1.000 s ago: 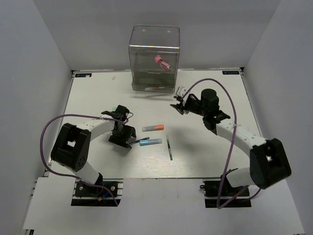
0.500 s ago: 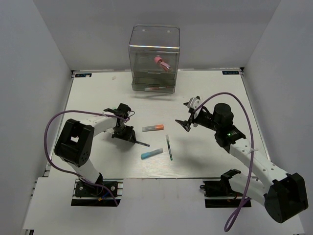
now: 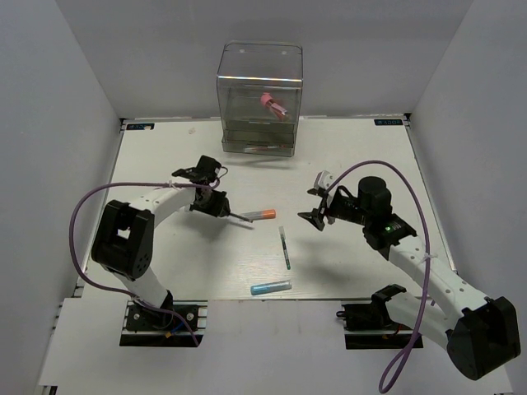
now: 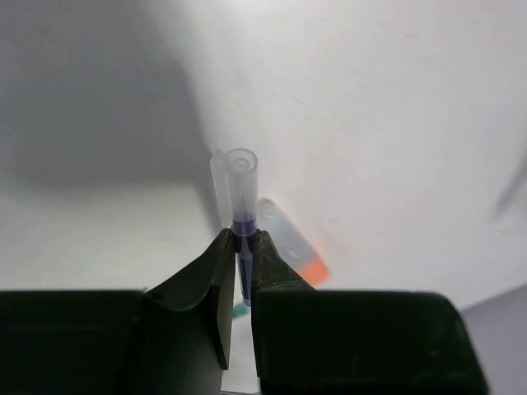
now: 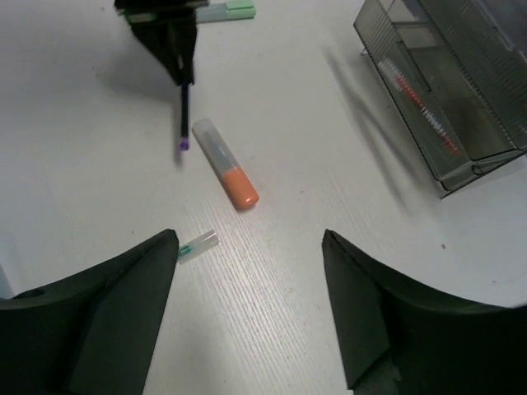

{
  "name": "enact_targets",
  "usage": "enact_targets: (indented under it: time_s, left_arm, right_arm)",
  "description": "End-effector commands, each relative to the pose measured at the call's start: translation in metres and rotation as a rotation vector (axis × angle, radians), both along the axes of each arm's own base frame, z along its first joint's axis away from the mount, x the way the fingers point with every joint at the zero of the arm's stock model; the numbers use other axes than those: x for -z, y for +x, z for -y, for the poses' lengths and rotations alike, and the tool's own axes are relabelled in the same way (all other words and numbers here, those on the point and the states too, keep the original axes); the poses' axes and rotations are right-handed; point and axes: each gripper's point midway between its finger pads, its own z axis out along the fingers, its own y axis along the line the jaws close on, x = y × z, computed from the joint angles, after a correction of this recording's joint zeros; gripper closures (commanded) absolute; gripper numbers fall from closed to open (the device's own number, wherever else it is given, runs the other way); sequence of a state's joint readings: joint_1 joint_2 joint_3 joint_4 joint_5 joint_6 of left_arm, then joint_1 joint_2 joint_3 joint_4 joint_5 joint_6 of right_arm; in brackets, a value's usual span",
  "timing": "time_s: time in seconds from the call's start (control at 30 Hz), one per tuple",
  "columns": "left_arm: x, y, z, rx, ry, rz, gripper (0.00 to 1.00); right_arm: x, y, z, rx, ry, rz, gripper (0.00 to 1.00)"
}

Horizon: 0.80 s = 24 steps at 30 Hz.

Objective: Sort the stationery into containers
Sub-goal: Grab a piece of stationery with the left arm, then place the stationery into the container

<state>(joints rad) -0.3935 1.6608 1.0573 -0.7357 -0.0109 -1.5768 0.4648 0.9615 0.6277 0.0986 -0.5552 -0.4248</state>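
Note:
My left gripper is shut on the thin dark pen, which sticks out toward the orange-and-grey marker. In the left wrist view the pen is pinched between the jaws, with the marker behind it. My right gripper is open and empty, hovering right of the marker and the thin dark green pen. The light blue marker lies near the front edge. The clear drawer box stands at the back, holding the pink-red tube and the thin red pen.
The box's lowest drawer stands pulled out toward the table. White walls enclose the table on the left, right and back. My left gripper shows at the top of the right wrist view.
My left gripper has taken the dark pen and moved it toward the back right. The light blue marker has slid toward the front edge. My right gripper has drawn back from the box.

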Motion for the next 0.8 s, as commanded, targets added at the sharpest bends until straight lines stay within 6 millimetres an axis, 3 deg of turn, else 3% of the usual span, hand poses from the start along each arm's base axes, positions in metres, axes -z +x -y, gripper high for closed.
enact_targets:
  time_s: [0.0,0.03,0.07,0.2,0.3,0.47,0.5,0.53,0.57,0.67,0.73,0.77]
  left_arm:
    - [-0.038,0.032,0.008,-0.002,-0.038,0.146,1.00]
    - [-0.043,0.036,0.012,0.001,-0.053,0.160,1.00]
    - [-0.055,0.041,0.018,0.012,-0.070,0.198,1.00]
    - [-0.085,0.066,0.034,0.033,-0.142,0.308,1.00]
    - [-0.118,0.094,0.046,0.033,-0.182,0.409,1.00]
    - [-0.149,0.141,0.065,0.029,-0.219,0.521,1.00]
    - [-0.166,0.155,0.068,0.021,-0.227,0.571,1.00]
    - [-0.159,0.170,0.067,0.007,-0.216,0.573,1.00]
    - [-0.175,0.184,0.070,-0.001,-0.221,0.615,1.00]
    - [-0.175,0.215,0.081,-0.008,-0.215,0.628,1.00]
    - [-0.167,0.227,0.081,-0.023,-0.186,0.614,1.00]
    - [-0.174,0.235,0.084,-0.023,-0.192,0.630,1.00]
  right_arm:
    - [0.007,-0.013,0.000,-0.033,-0.002,-0.047,0.29]
    - [0.015,-0.016,0.002,-0.038,-0.018,-0.076,0.35]
    - [0.017,-0.018,0.002,-0.044,-0.027,-0.075,0.51]
    - [0.031,-0.023,0.006,-0.038,-0.044,-0.099,0.91]
    - [0.036,-0.025,0.008,-0.034,-0.047,-0.107,0.89]
    - [0.042,-0.024,0.011,-0.018,-0.059,-0.113,0.86]
    - [0.043,-0.025,0.010,-0.020,-0.061,-0.112,0.86]
    - [0.042,-0.024,0.011,-0.017,-0.060,-0.108,0.86]
    - [0.043,-0.023,0.012,-0.010,-0.063,-0.107,0.84]
    - [0.042,-0.023,0.012,-0.007,-0.063,-0.105,0.83]
    - [0.042,-0.024,0.012,-0.008,-0.060,-0.104,0.81]
    - [0.042,-0.024,0.012,-0.006,-0.060,-0.102,0.81]
